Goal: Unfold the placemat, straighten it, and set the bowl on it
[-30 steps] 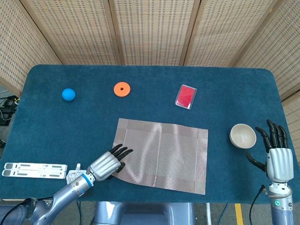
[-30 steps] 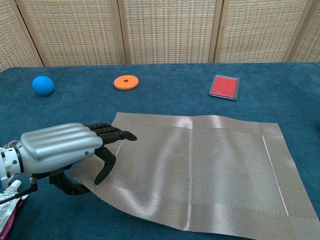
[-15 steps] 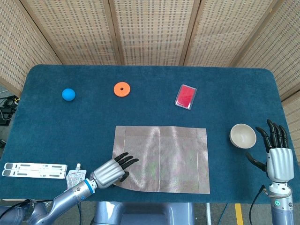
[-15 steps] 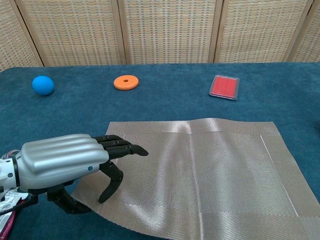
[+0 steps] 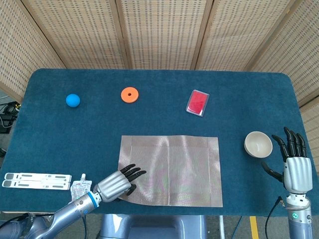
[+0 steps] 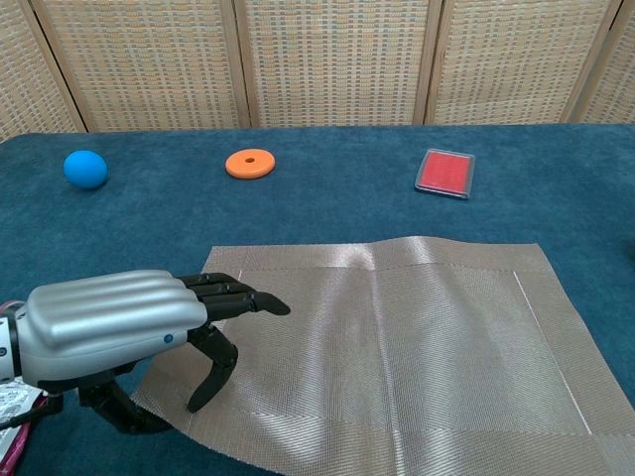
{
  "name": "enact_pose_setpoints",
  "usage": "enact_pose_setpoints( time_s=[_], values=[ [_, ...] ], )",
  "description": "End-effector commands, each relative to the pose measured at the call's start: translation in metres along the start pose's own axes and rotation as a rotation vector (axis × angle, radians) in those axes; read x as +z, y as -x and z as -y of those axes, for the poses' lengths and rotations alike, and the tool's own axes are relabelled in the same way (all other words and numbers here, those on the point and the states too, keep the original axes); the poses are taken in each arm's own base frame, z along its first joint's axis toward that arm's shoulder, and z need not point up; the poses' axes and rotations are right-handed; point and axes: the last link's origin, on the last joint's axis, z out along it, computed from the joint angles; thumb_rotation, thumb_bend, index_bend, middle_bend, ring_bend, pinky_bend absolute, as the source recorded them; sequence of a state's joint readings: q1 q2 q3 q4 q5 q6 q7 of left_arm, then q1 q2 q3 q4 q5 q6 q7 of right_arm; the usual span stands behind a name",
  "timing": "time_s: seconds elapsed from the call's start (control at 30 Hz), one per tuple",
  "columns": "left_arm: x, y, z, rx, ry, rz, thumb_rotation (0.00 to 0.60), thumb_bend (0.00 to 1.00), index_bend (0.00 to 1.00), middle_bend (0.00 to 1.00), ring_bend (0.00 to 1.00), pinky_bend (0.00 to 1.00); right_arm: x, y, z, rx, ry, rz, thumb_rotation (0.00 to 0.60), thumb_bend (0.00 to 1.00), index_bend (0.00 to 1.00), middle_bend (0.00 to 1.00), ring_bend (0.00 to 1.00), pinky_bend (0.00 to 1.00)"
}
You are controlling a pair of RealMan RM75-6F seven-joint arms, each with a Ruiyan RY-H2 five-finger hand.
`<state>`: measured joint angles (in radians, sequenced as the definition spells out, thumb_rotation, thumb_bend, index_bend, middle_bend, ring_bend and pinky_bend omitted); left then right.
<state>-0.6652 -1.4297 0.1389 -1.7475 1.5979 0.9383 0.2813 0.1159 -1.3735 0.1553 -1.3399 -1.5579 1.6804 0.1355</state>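
Note:
The woven tan placemat [image 5: 169, 171] lies unfolded near the table's front edge, its sides about parallel to that edge; a faint ripple shows in the placemat [image 6: 417, 347] in the chest view. My left hand [image 5: 117, 181] is at its near left corner, open and pinching nothing, as my left hand [image 6: 119, 332] shows close up. The cream bowl [image 5: 258, 144] stands upright on the bare cloth right of the mat. My right hand [image 5: 294, 159] is just right of the bowl, fingers spread, holding nothing.
A blue ball [image 5: 73, 100], an orange disc [image 5: 129, 94] and a red box [image 5: 197, 102] lie along the far half of the blue table [image 5: 239, 89]. A white stand [image 5: 36, 180] and a small packet [image 5: 79, 187] sit at the near left.
The left hand drew the mat's near left corner toward the front left, turning the skewed mat square with the table edge and flattening its ripples. The right hand and bowl stayed still.

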Motion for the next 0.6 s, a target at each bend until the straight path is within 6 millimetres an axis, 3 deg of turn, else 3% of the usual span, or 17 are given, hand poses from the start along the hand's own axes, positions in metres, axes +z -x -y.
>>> enact_pose_setpoints(
  time_s=[0.03, 0.27, 0.6],
  values=[
    [-0.007, -0.002, 0.003, -0.012, -0.022, -0.007, 0.6, 0.25, 0.22, 0.0, 0.0, 0.0, 0.0, 0.001, 0.0, -0.003, -0.001, 0.004, 0.6, 0.28, 0.22, 0.0, 0.0, 0.0],
    [-0.032, -0.006, 0.006, -0.06, -0.059, -0.043, 0.6, 0.19, 0.11, 0.0, 0.0, 0.0, -0.001, 0.005, 0.002, -0.019, -0.008, 0.019, 0.6, 0.28, 0.22, 0.0, 0.0, 0.0],
    [-0.058, -0.024, 0.02, -0.097, -0.151, -0.215, 0.6, 0.19, 0.1, 0.0, 0.0, 0.0, 0.007, 0.009, 0.003, -0.034, -0.002, 0.031, 0.6, 0.27, 0.22, 0.0, 0.0, 0.0]
  ],
)
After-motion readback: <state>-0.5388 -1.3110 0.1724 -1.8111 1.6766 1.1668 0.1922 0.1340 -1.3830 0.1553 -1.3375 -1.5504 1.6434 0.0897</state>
